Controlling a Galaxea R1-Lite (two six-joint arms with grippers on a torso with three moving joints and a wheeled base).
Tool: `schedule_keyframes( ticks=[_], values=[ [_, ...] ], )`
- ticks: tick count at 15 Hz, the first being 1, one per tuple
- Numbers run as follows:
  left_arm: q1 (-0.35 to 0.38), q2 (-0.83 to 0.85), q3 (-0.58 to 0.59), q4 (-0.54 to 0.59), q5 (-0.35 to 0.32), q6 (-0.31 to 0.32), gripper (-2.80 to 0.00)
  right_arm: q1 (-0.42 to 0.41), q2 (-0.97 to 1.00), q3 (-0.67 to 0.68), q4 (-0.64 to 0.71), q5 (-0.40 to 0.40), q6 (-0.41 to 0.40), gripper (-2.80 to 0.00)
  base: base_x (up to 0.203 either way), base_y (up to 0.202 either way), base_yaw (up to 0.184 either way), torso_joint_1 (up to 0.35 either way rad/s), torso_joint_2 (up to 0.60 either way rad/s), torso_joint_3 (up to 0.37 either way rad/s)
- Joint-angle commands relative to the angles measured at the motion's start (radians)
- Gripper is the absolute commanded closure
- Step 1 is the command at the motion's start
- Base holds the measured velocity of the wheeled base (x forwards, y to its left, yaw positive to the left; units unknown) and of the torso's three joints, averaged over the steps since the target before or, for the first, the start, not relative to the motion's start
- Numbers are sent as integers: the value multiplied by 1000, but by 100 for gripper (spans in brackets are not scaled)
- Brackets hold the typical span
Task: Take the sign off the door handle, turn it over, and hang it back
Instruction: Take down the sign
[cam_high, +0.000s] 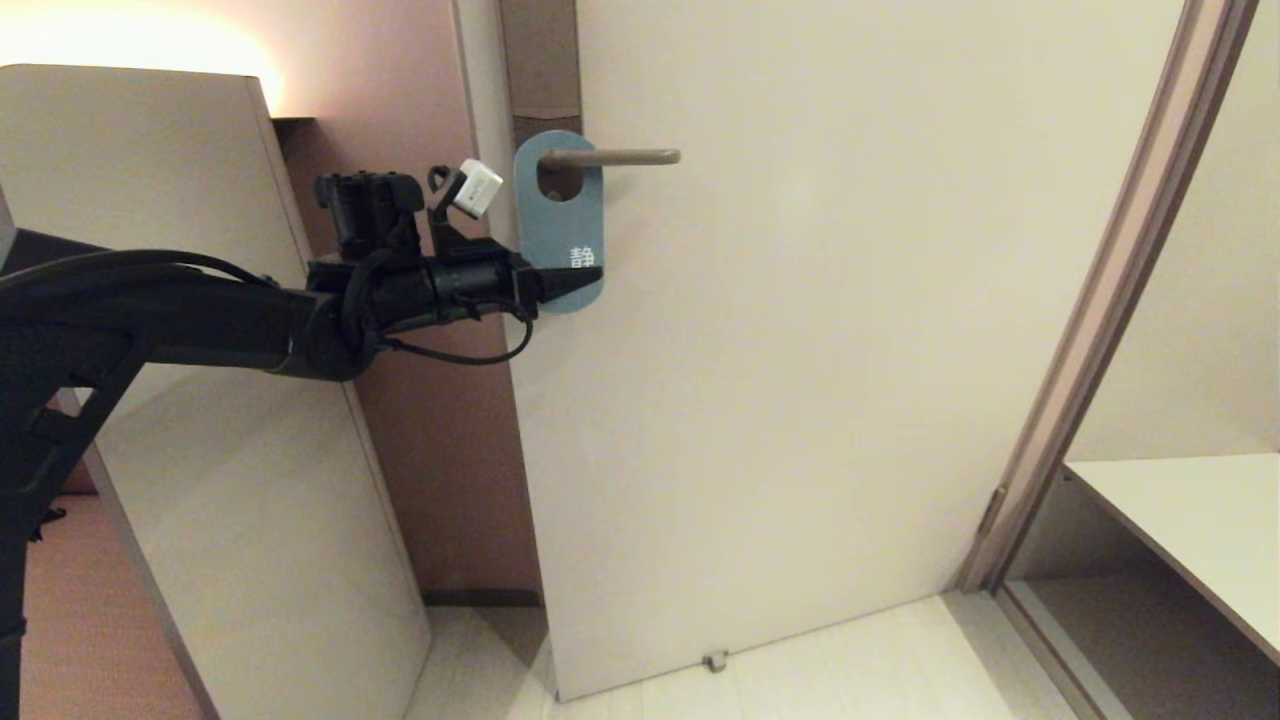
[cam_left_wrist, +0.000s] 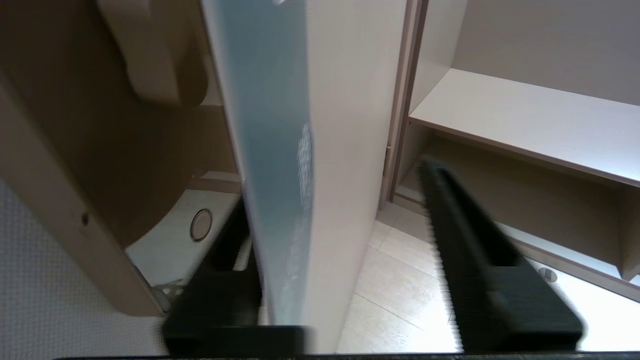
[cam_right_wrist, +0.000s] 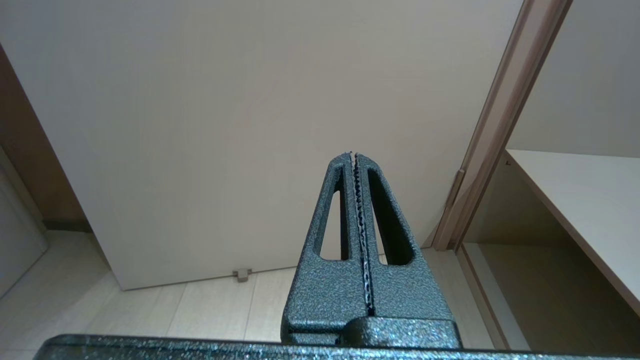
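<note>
The right gripper (cam_right_wrist: 354, 155) was parked low before the door (cam_high: 850, 400), fingers clenched on nothing. The left gripper (cam_high: 585, 280) reached level to the door's handle-side edge, its jaws parted astride the lower end of the blue sign (cam_high: 562, 225), not yet clamped. The sign hung from the door handle (cam_high: 625, 157).

My left arm (cam_high: 180, 310) is matte black and tubular, with a thin black cable (cam_high: 470, 355) looping loose under the wrist. A boxy black camera mount (cam_high: 365, 205) sits on top, beside a small white block (cam_high: 475, 187). My left tool (cam_high: 575, 280) tapers to black toothed fingers (cam_left_wrist: 475, 260). My right tool (cam_right_wrist: 356, 165) is speckled dark grey metal with slotted, serrated fingers (cam_right_wrist: 340, 225).
</note>
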Motion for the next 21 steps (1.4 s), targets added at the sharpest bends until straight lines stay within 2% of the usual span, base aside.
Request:
schedule_keyframes(
  ticks=[1, 12, 21],
  values=[
    [0, -2, -9, -3, -4, 0, 0, 0, 1, 0, 1, 0, -1, 0, 0, 0, 0, 0, 0, 0],
    [-8, -25, -31, -3, 16, 1, 0, 0, 1, 0, -1, 0, -1, 0, 0, 0, 0, 0, 0, 0],
    [-71, -41, -29, 1, 201, 12, 0, 0, 1, 0, 1, 0, -1, 0, 0, 0, 0, 0, 0, 0]
  ],
)
